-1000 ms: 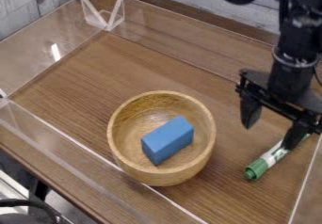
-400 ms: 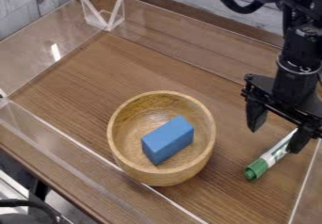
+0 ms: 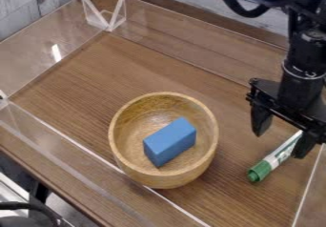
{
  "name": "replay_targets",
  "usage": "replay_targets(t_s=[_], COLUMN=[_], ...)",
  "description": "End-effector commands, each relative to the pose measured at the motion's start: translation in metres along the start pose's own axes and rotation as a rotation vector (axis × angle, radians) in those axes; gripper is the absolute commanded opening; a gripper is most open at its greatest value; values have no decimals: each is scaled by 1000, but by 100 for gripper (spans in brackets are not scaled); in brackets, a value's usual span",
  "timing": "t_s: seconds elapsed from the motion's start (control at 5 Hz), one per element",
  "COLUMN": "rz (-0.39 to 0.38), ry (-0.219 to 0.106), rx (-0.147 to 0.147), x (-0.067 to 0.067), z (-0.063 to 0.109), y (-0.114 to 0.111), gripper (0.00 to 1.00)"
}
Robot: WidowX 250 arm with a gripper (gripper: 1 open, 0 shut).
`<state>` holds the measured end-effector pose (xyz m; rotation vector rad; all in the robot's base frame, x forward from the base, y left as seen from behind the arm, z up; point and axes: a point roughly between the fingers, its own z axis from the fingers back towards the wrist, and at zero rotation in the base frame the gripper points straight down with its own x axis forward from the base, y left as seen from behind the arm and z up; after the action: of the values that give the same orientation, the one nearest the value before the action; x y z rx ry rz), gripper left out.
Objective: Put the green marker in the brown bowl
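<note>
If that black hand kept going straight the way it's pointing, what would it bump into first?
Probably the green marker just below the hand, or else the tabletop beside it; depth is unclear.

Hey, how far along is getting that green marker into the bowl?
Nothing looks finished: the green marker lies on the table, outside the bowl. The open gripper is at the marker, no grip visible. Gripping, lifting and dropping it in remain.

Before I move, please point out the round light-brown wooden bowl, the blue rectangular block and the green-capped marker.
Brown bowl (image 3: 124, 146): camera view, rim, left side.
Blue block (image 3: 170, 142): camera view, middle.
Green marker (image 3: 261, 170): camera view, near end.
</note>
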<state>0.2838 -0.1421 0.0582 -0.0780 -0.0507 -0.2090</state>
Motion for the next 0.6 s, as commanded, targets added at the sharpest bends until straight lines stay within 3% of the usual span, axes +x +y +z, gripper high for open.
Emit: replay_targets(t_s=[0.0,0.4], rz=[-20,-28], ry=[-40,-50], rx=[-6,-1], x=[5,6], z=[9,10], y=[-5,-4], gripper=[100,100])
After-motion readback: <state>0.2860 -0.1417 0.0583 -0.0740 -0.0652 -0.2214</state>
